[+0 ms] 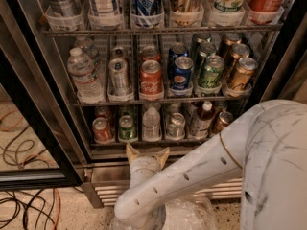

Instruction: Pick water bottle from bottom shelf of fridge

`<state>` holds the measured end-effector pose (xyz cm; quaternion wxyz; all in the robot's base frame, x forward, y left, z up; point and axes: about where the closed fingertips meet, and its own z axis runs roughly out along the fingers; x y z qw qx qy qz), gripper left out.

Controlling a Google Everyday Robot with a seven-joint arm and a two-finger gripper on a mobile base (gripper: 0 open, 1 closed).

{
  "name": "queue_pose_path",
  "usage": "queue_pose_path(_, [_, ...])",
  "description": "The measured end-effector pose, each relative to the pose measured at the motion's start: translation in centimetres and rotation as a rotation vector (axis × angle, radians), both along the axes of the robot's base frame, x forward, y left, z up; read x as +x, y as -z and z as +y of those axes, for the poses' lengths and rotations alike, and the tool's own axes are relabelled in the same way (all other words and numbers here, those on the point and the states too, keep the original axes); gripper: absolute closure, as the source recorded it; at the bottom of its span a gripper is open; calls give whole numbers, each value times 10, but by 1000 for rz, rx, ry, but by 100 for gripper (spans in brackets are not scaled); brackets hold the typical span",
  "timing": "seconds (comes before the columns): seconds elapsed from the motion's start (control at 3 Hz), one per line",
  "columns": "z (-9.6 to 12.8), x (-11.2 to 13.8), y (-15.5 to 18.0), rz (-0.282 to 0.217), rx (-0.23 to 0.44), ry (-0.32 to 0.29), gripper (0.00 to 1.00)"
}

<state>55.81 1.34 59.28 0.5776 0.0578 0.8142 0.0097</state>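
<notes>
- Claw (147, 155) hangs just in front of the steel base of the fridge (108, 172), a little below the bottom shelf (144, 141). Its two pale fingertips (132, 153) are spread apart with nothing between them, so you have it open and empty.
- Straight beyond the claw and a little higher stands the water bottle (151, 123). It is upright, white cap up, at the near end of the third lane from the left.
- To its left sit a green can (126, 128) and then a red can (101, 130). To its right sit a silver can (175, 125) and then a white-capped bottle of dark drink (201, 119). Each stands in its own lane just beside the next, so you have little room on either side of the bottle.
- By my reading you are in the approach step: lined up with the bottle's lane, not yet at the bottle, and touching nothing.
- Your next move calls for lifting the claw to the height of the bottle's body. Then push it farther in so that one finger passes each side, and only then close.
- Keep it centred as you go. A drift to the left would likely nudge the green can, and a drift to the right the silver one.
- Mind the rack above, where the Coca-Cola can (151, 78) stands. Its front wire looks close over the bottle's cap, so come in low rather than from above.
</notes>
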Motion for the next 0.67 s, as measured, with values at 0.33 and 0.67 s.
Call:
queue_pose_path(0.33, [-4, -1, -1, -16, -3, 25, 17])
queue_pose_path(0.67, [-6, 8, 2, -30, 1, 42, 17])
